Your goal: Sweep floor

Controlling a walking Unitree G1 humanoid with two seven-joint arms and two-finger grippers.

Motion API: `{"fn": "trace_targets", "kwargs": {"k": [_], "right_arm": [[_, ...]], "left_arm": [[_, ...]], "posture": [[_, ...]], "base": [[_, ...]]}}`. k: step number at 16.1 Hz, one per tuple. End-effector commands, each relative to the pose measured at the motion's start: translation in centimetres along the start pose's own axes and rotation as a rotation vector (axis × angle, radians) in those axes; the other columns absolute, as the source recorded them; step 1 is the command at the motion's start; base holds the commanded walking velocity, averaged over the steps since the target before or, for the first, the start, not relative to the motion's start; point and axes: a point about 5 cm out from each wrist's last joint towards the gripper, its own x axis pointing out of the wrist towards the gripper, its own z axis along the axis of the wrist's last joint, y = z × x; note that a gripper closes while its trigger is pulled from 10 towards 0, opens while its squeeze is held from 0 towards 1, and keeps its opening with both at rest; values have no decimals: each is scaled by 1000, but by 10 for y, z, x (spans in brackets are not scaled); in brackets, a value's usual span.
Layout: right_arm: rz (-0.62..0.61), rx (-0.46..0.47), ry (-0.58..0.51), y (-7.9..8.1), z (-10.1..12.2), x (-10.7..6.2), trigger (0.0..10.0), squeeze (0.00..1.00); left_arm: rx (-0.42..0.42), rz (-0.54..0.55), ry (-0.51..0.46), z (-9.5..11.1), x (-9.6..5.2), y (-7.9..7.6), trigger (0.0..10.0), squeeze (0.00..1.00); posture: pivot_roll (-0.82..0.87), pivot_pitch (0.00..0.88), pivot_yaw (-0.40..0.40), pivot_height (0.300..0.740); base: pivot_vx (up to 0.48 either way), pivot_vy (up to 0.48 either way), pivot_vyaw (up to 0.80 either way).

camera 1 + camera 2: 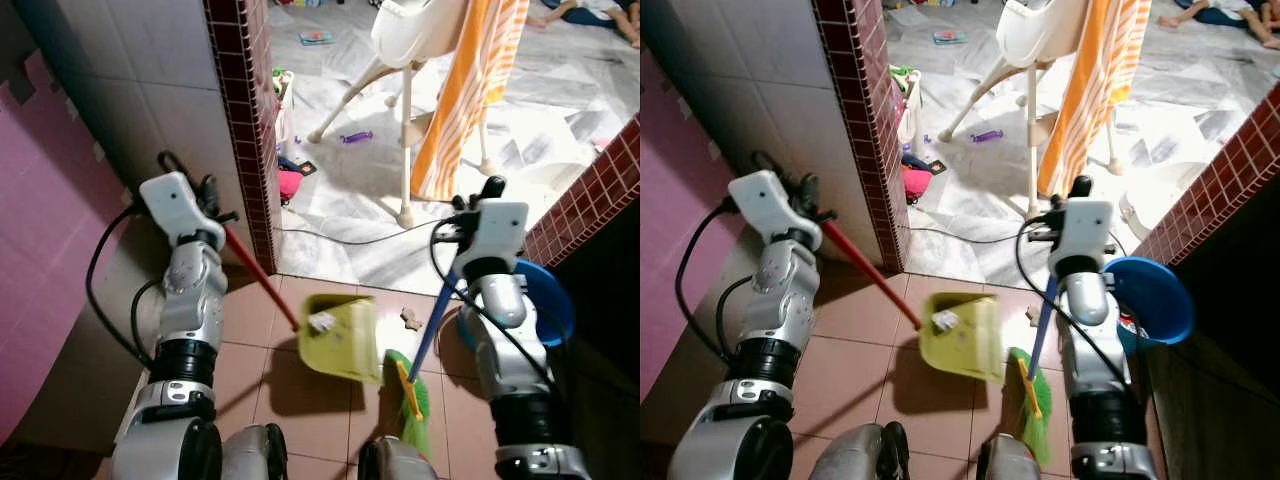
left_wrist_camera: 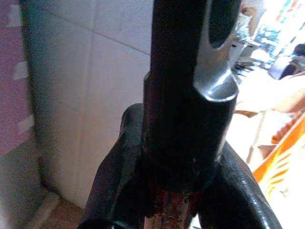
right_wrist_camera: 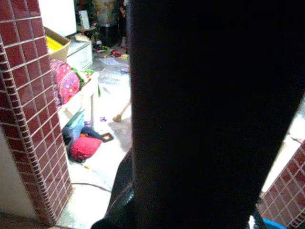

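Observation:
A yellow-green dustpan (image 1: 342,338) is held just above the brown floor tiles between my arms, with a white scrap (image 1: 322,322) inside it. Its red handle (image 1: 262,281) rises up and left to my left gripper (image 1: 212,203), which is shut on it; in the left wrist view the black fingers (image 2: 119,191) clasp the handle's dark end. My right gripper (image 1: 468,208) is shut on the blue handle (image 1: 432,325) of a broom whose green bristles (image 1: 412,392) touch the floor just right of the dustpan. A small brown crumb (image 1: 410,318) lies on the tile between pan and broom handle.
A red-brick pillar (image 1: 245,120) stands behind the dustpan, another brick wall (image 1: 592,195) at right. A blue basin (image 1: 548,300) sits beside my right arm. Beyond are a white high chair (image 1: 405,150), orange striped cloth (image 1: 472,90), floor cable (image 1: 350,240), toys and a person (image 1: 590,12).

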Motion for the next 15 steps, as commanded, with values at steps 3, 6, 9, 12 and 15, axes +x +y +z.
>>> {"fn": "trace_targets", "kwargs": {"k": [3,6,9,12,15], "right_arm": [[24,43,54,12,-16,-16,10000,0],[99,60,37,25,-19,-26,10000,0],[122,170,72,28,-18,-22,10000,0],[88,185,7,33,-3,-14,10000,0],[82,167,45,37,-4,-9,10000,0]], "left_arm": [[-11,-154,-67,22,-10,-26,10000,0],[100,-196,-6,3,-37,-15,10000,0],[114,-218,7,6,-40,-17,10000,0],[38,-209,20,12,-34,-24,10000,0],[10,-208,37,14,-34,-26,10000,0]], "posture": [[-83,30,24,740],[-89,22,47,740],[-79,29,39,740],[-76,39,31,740],[-81,63,27,740]], "base": [[0,0,0],[0,0,0],[0,0,0],[0,0,0],[0,0,0]]}}
